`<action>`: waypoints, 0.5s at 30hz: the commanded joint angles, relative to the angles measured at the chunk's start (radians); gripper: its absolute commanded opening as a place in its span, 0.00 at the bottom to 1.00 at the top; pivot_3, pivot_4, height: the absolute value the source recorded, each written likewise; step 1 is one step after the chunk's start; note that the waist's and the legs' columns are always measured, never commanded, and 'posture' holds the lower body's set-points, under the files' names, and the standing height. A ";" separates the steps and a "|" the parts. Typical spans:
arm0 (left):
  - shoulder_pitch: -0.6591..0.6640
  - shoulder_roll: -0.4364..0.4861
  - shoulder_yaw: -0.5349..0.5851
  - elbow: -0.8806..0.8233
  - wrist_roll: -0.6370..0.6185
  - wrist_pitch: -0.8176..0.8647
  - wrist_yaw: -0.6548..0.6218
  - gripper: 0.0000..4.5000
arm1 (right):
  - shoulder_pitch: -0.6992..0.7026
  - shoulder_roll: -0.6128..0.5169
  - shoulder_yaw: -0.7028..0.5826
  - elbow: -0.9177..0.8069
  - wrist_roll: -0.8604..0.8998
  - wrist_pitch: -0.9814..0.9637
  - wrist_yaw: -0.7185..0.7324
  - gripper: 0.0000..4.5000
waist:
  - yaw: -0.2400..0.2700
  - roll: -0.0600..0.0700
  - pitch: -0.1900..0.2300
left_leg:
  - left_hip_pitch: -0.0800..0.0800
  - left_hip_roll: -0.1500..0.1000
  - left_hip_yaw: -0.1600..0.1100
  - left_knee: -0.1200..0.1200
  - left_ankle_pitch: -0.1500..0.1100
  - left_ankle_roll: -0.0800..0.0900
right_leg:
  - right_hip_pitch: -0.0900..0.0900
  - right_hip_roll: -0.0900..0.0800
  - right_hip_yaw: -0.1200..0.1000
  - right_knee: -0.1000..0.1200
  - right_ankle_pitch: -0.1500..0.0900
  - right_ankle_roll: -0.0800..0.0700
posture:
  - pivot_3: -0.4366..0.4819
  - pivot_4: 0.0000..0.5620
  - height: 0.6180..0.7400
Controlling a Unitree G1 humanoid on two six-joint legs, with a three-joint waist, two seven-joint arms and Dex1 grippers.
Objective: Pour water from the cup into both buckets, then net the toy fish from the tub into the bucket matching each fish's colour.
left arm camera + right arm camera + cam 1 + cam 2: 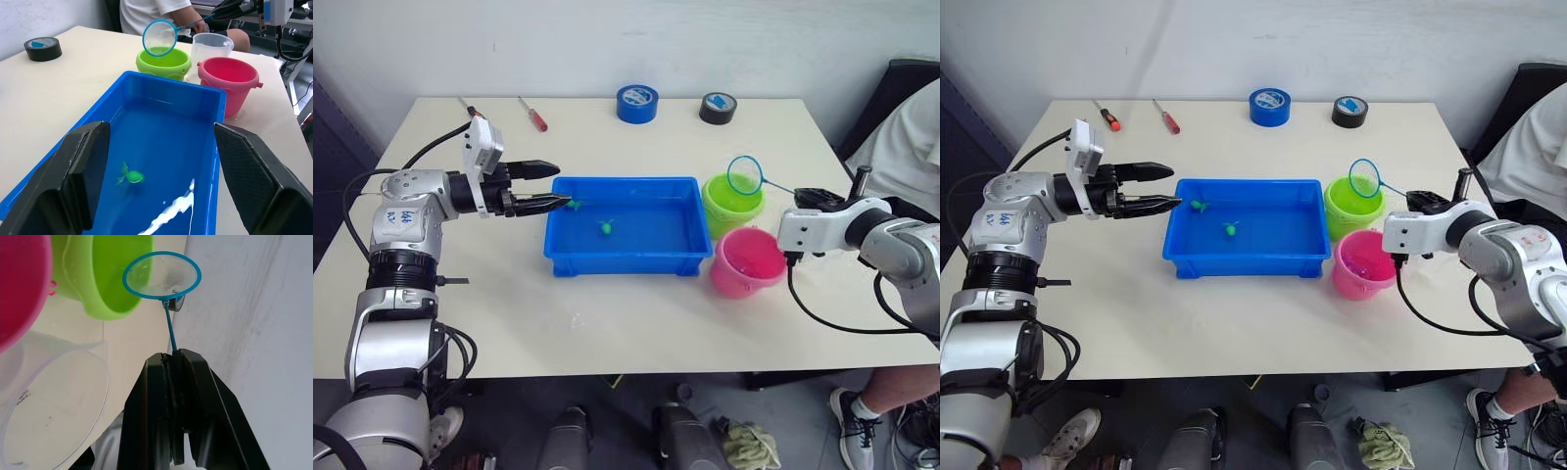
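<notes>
Behind pink bucket [229, 78], cup [211, 46]; right claw [175, 363] grips net [162, 275]; left claw [544, 186] spread.

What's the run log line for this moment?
right gripper: shut on net, hoop over green bucket | left gripper: open at tub end | two green fish in tub

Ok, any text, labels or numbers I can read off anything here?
Nothing reads clearly.
Cup: small dark print on its wall, too small to read.
Left arm: blue handwritten marks on its grey housing, not legible.
Blue tape roll: pale label on top, blurred.
Black tape roll: pale label on top, blurred.
Tub, buckets and net: no markings seen.
</notes>
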State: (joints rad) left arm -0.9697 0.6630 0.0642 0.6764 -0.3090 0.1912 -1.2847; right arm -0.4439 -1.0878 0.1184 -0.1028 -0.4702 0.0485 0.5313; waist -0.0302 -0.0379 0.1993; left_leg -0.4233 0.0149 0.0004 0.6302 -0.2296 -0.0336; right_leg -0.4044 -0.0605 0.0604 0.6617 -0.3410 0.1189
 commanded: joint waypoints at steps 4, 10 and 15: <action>0.031 0.092 0.063 -0.032 -0.015 0.015 0.003 0.82 | -0.148 0.160 -0.155 -0.199 0.374 0.368 0.228 0.00 | -0.010 0.000 0.000 | 0.001 0.001 0.000 0.000 0.000 -0.001 | 0.000 0.001 0.000 0.001 0.000 0.000 | 0.48 0.27 0.95; 0.113 0.182 0.125 -0.049 -0.021 0.027 0.034 0.82 | -0.228 0.272 -0.091 -0.279 0.587 0.702 0.349 0.00 | -0.011 0.000 0.000 | 0.002 0.004 -0.006 0.000 0.001 -0.001 | 0.002 0.000 -0.003 0.001 0.000 0.000 | 0.48 0.27 0.95; 0.222 0.224 0.191 -0.130 -0.052 0.070 0.075 0.82 | -0.313 0.359 0.031 -0.220 0.616 0.906 0.328 0.00 | -0.010 0.000 0.000 | 0.002 0.005 -0.008 0.000 0.001 -0.001 | 0.002 -0.002 -0.001 0.002 0.000 0.000 | 0.48 0.27 0.95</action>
State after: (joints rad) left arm -0.7678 0.8672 0.2071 0.6214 -0.3228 0.2399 -1.2269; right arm -0.7138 -0.7303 0.1328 -0.3368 0.1446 0.8933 0.8756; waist -0.0400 -0.0379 0.1993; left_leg -0.4220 0.0192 -0.0095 0.6304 -0.2291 -0.0342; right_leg -0.4029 -0.0624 0.0588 0.6631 -0.3412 0.1186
